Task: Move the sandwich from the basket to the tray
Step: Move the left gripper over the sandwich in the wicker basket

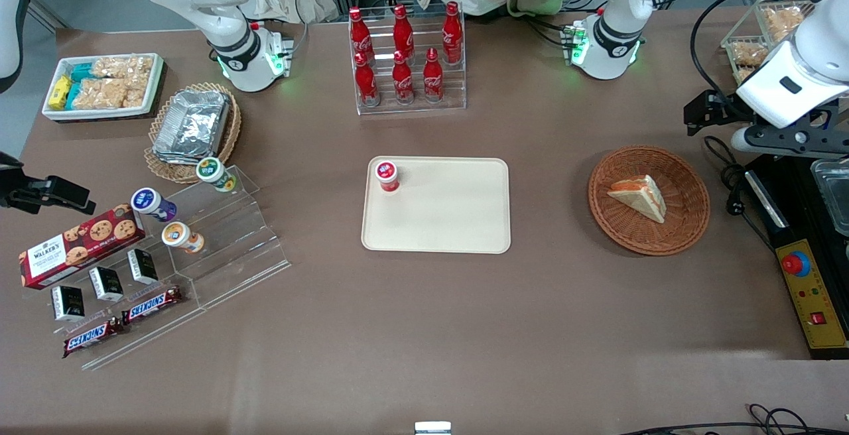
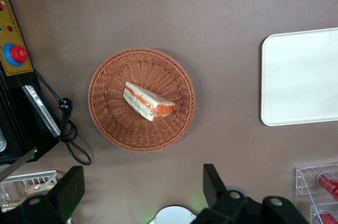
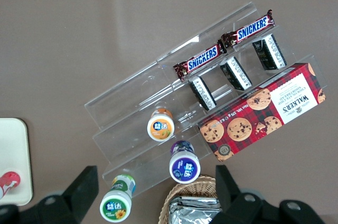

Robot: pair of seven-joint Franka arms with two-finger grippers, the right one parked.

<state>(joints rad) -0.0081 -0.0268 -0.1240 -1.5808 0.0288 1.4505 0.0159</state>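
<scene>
The sandwich [image 1: 640,195], a white bread wedge with orange-pink filling, lies in the round reddish-brown wicker basket [image 1: 690,189]. Both show in the left wrist view: the sandwich [image 2: 148,102] in the basket [image 2: 105,113]. The cream tray [image 1: 451,216] lies mid-table, toward the parked arm from the basket, and carries a small red-capped bottle [image 1: 387,175]. Part of the tray [image 2: 301,76] shows in the left wrist view. My left gripper [image 1: 706,117] hangs above the table, farther from the front camera than the basket. It is wide open and empty in the left wrist view [image 2: 140,184].
A black control box with a red button [image 1: 796,264] and a cable [image 1: 729,176] lie beside the basket at the working arm's end. A rack of cola bottles [image 1: 406,57] stands farther back than the tray. A wire basket of snacks [image 1: 763,37] stands near the working arm.
</scene>
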